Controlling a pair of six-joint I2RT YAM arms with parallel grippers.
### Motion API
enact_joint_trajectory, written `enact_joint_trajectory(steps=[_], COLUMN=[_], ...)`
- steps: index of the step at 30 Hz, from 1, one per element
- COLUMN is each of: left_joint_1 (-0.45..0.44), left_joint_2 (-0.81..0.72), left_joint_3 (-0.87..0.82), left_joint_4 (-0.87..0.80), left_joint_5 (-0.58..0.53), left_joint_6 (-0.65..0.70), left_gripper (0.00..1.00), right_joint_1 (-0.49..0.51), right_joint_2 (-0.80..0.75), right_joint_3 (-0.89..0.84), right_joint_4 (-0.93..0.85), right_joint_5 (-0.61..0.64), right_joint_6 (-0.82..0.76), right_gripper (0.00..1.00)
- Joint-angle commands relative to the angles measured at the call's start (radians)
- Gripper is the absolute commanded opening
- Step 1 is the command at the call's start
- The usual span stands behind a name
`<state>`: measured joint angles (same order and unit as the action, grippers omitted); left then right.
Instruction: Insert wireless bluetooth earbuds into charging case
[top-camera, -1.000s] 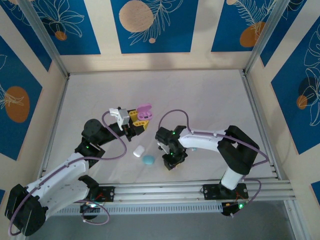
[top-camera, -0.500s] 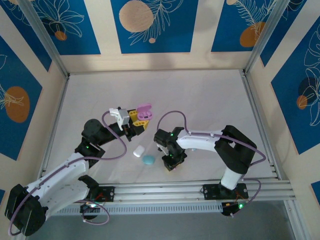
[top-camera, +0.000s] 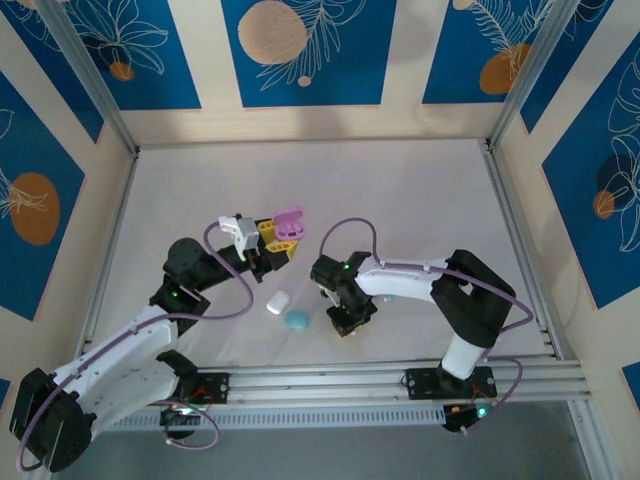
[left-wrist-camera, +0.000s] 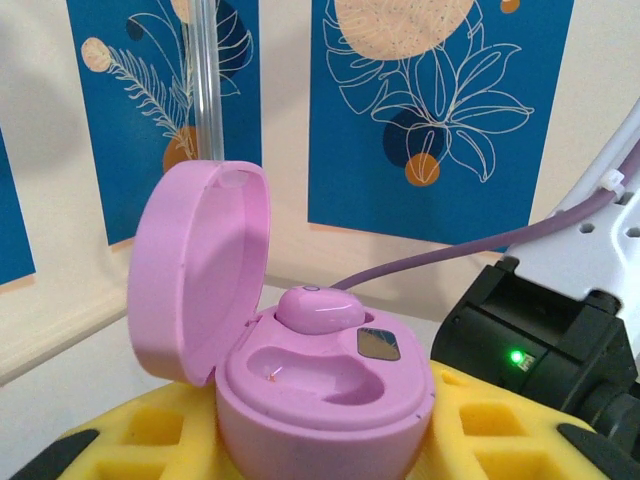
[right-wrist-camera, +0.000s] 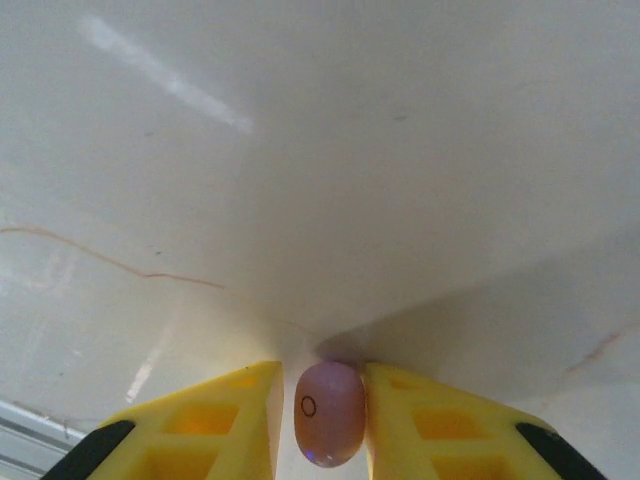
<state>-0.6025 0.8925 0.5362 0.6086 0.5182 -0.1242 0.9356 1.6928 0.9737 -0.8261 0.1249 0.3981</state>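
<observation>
- Two yellow fingers (right-wrist-camera: 225, 415) of my right gripper (right-wrist-camera: 322, 385) stand nearly together close to the near edge of the table (top-camera: 420, 200). They stand around one pink earbud (right-wrist-camera: 328, 405), not yet pinching it, a gap still open between it and the left finger, with the tool pointing down at the white surface.
- Just left of that gripper, the cyan case (top-camera: 296, 319) lies shut on the table. The white case (top-camera: 277, 302) sits just beyond it to the left, and both are apart from either tool.
- Farther back and left, my left gripper (left-wrist-camera: 310, 415) clamps the base of the pink charging case (left-wrist-camera: 320, 395), its jaws spread only to the case's width.
- Its lid (left-wrist-camera: 195, 270) stands hinged open on the left.
- A second pink earbud (left-wrist-camera: 320, 308) sits in the far socket, and the nearer socket shows its bare floor.
</observation>
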Motion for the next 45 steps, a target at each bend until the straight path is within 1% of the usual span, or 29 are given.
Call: enact_joint_trajectory(steps=[1,9,11,15,20,23,27,31,35,40,45], left_joint_1=[-0.013,-0.014,-0.014,-0.013,-0.013,-0.013,-0.016,-0.036,-0.071,-0.134,-0.158], left_joint_2=[-0.006,0.0,0.003,0.014,0.028,0.047,0.091,0.145,0.201,0.259,0.285], left_joint_3=[0.022,0.025,0.024,0.024,0.022,0.021,0.029,0.041,0.041,0.04,0.041], left_joint_4=[0.023,0.025,0.028,0.035,0.046,0.053,0.078,0.091,0.144,0.211,0.247], left_joint_5=[-0.007,-0.005,-0.005,0.0,-0.003,-0.01,-0.025,-0.061,-0.106,-0.173,-0.206], left_joint_6=[-0.002,-0.003,-0.003,-0.009,-0.005,0.002,0.009,0.052,0.089,0.151,0.17], left_gripper=[0.38,0.38,0.39,0.39,0.39,0.39,0.37,0.36,0.35,0.35,0.35], right_joint_1=[-0.023,-0.046,-0.05,-0.065,-0.106,-0.135,-0.182,-0.207,-0.203,-0.131,-0.074], right_joint_2=[-0.039,-0.063,-0.081,-0.139,-0.282,-0.406,-0.559,-0.643,-0.644,-0.584,-0.493], right_joint_3=[-0.023,-0.032,-0.034,-0.037,-0.032,-0.002,0.069,0.163,0.261,0.362,0.433], right_joint_4=[-0.015,0.004,0.014,0.024,0.029,0.033,0.054,0.08,0.099,0.13,0.119], right_joint_5=[0.026,0.018,0.012,-0.023,-0.055,-0.067,-0.073,-0.069,-0.049,0.045,0.117], right_joint_6=[0.022,0.029,0.033,0.041,0.055,0.067,0.086,0.093,0.09,0.052,0.025], right_gripper=[0.28,0.24,0.23,0.22,0.22,0.22,0.22,0.22,0.22,0.22,0.22])
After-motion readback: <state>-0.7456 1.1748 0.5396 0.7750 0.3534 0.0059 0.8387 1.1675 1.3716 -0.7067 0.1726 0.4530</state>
